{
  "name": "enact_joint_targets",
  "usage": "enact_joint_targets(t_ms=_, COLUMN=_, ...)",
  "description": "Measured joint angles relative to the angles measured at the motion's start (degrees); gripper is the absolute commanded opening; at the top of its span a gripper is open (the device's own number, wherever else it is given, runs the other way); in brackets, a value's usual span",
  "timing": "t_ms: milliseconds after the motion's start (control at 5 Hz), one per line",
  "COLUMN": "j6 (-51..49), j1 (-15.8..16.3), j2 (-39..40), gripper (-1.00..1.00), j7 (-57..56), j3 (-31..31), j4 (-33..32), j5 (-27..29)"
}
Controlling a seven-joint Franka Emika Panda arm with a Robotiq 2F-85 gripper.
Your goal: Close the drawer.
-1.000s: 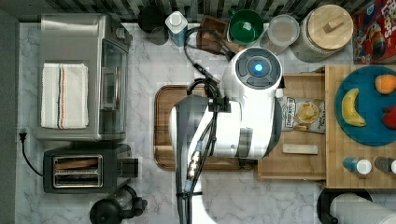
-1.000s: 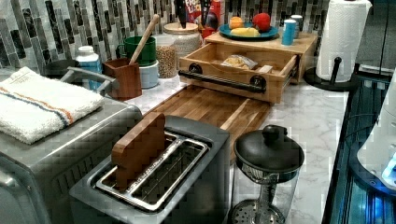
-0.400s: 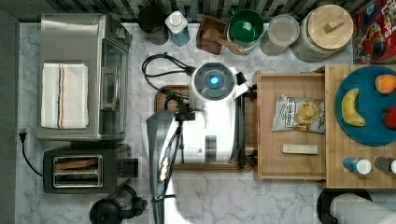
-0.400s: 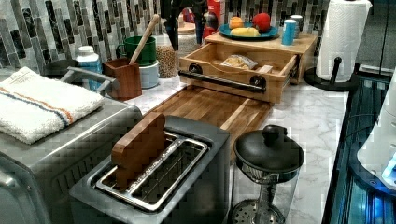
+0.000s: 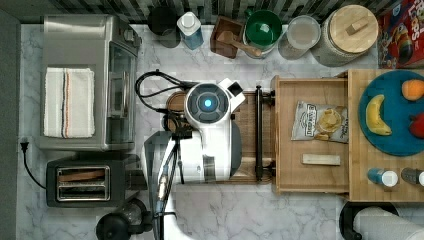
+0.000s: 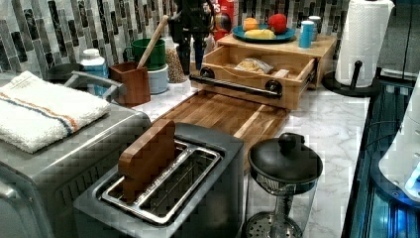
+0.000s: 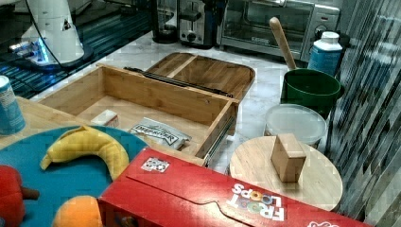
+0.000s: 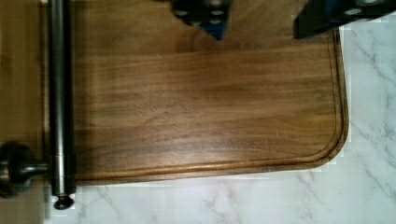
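The drawer [image 5: 311, 134] stood pulled out from under the butcher-block top [image 5: 357, 190], a chip bag [image 5: 320, 121] on its floor. I saw my pincer [image 8: 261, 21] spread, empty, above the dark tray [image 8: 210, 107] just beside the drawer's handle [image 8: 58, 102].

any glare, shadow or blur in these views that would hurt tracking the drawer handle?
Top view: the arm hides part of the tray; the handle stays clear and evenly lit. Left view: blocky and soft, the gripper dark against the tiles. Right view: the drawer is well lit, with blue glow on the dark surface beyond it. Wrist view: handle slightly soft, with a bright sheen.
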Motion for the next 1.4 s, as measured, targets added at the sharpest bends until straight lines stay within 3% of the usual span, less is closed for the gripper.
enact_joint_targets(t_ms=1000, j6=9.1, j1=-1.6, j2=9.3, gripper=-1.0, j7=-5.1, j3=-1.4, j4=-7.1, j5=-1.8)
enact_joint_targets(t_ms=1400, j6=9.0, j1=-5.6, j2=9.3, gripper=-1.0, j7=-11.9, j3=-2.1, j4=-7.1, j5=-3.9)
